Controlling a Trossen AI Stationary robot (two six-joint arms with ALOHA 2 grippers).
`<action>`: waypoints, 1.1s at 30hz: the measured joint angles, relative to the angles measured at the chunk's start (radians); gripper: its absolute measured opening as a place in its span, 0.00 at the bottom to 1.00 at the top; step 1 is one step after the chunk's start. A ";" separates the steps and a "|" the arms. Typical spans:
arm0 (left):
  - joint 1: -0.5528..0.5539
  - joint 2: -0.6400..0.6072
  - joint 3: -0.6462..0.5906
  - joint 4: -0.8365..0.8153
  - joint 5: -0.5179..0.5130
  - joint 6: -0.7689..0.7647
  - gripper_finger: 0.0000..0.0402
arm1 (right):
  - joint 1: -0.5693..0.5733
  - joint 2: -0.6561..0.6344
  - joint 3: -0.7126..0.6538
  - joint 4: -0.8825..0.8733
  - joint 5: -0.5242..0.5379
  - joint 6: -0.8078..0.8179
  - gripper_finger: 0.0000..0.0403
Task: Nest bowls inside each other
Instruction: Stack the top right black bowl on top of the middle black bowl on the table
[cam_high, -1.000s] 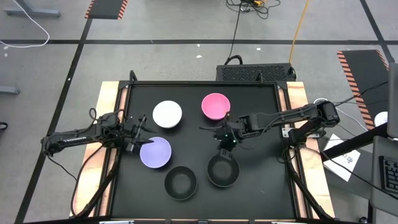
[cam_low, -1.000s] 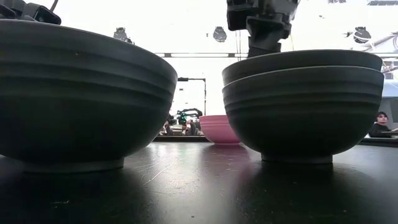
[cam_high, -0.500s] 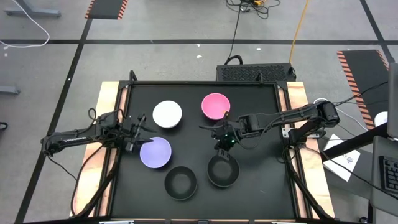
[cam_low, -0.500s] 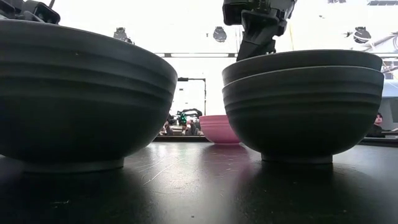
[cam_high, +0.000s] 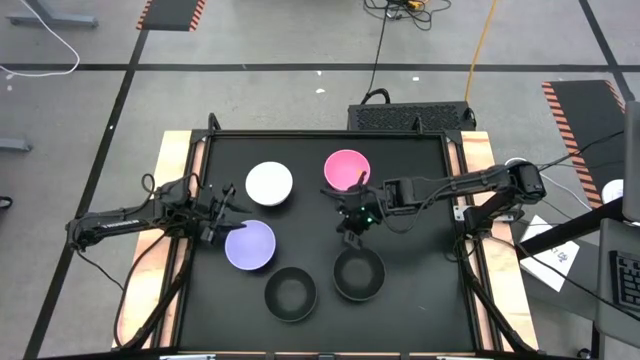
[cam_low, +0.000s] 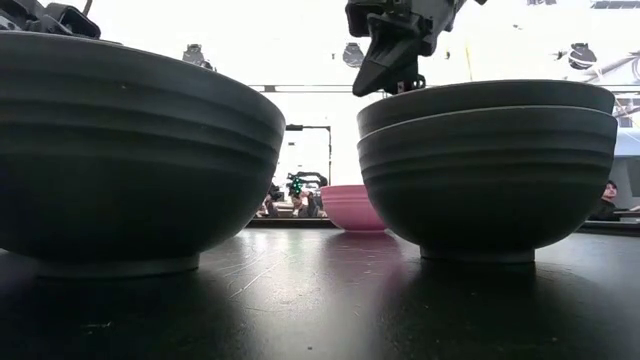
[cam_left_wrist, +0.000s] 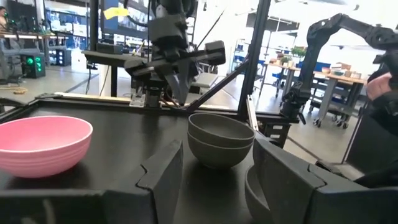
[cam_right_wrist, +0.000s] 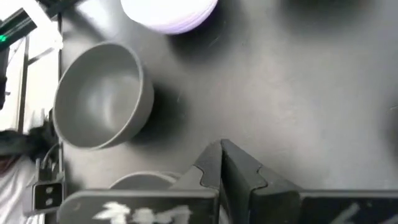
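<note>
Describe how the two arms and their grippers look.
Both arms are slim, dark and jointed, with thin black cables looping along them. The left gripper and right gripper each end in two dark angular fingers. A small green light glows near the right wrist.

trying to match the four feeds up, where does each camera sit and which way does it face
High: overhead, straight down on the table; both arms, left end effector, right end effector.
Low: table height, looking level; nested black bowls, right end effector above.
Left wrist: forward past its own fingers at the nested black bowls and pink bowl.
Right wrist: down past shut fingers at the single black bowl.
Shared: low and left wrist views both show the pink bowl.
</note>
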 joint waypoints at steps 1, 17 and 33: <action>0.000 0.000 0.000 0.000 0.000 -0.005 0.50 | 0.004 0.000 0.000 -0.001 -0.002 0.008 0.00; 0.000 0.000 0.000 0.003 -0.001 0.047 0.50 | 0.018 0.000 0.000 -0.066 -0.004 -0.031 0.00; 0.000 0.000 0.000 0.001 -0.002 0.085 0.50 | 0.030 0.000 0.000 -0.238 -0.109 -0.033 0.00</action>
